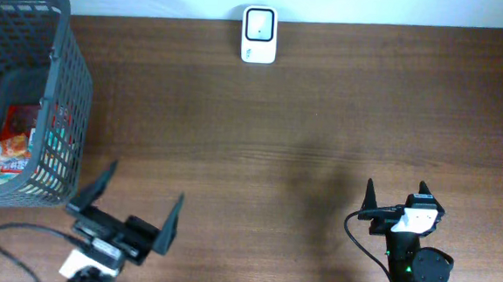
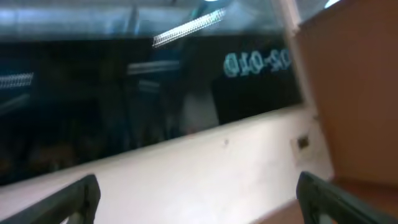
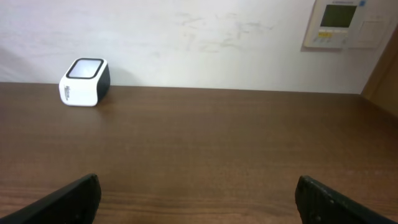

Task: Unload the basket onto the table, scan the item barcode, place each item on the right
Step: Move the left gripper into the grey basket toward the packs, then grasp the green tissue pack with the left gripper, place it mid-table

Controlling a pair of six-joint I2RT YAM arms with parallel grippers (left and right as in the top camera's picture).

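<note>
Low in the overhead frame, the left gripper (image 1: 136, 206) and the right gripper (image 1: 396, 192) both sit at the near table edge with fingers spread wide and empty, seemingly poised to begin. At the left edge, the packaged items (image 1: 6, 148) to be scanned lie inside the grey mesh basket (image 1: 73, 86), near the left gripper, which looks best placed to fetch one. The white barcode scanner (image 1: 260, 35) stands top centre by the wall, window upward, likely for passing a packet over.
</note>
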